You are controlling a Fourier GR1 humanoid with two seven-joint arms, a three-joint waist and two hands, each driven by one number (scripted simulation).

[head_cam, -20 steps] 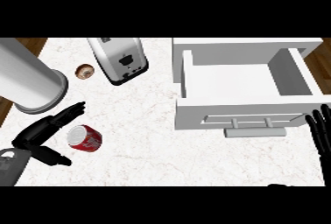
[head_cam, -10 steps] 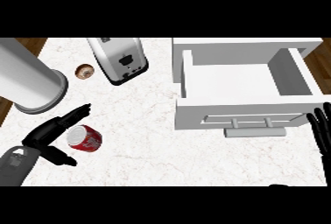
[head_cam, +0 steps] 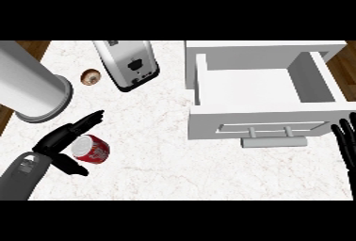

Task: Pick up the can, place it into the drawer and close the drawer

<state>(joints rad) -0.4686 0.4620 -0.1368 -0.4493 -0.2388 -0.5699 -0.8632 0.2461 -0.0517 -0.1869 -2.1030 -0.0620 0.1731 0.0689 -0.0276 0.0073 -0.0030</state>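
A red can (head_cam: 92, 149) with a silver top stands upright on the white marble counter at the lower left. My left hand (head_cam: 61, 141) is right beside it, fingers straight and stretched past its far side, thumb spread under its near side; the hand is open around the can without curling on it. The white drawer (head_cam: 268, 123) stands pulled open at the right, its inside bare, with a bar handle (head_cam: 272, 133) on its front. My right hand (head_cam: 346, 144) rests open at the right edge, fingers up, next to the drawer front.
A silver toaster (head_cam: 127, 62) lies at the back middle. A large grey cylinder (head_cam: 26, 88) stands at the back left. A small brown round object (head_cam: 90, 76) sits between them. Wood floor shows beyond the counter's left edge (head_cam: 8, 117).
My left hand has moved forward and right, closing in around the can. The right hand has shifted slightly right. The can and drawer have not moved.
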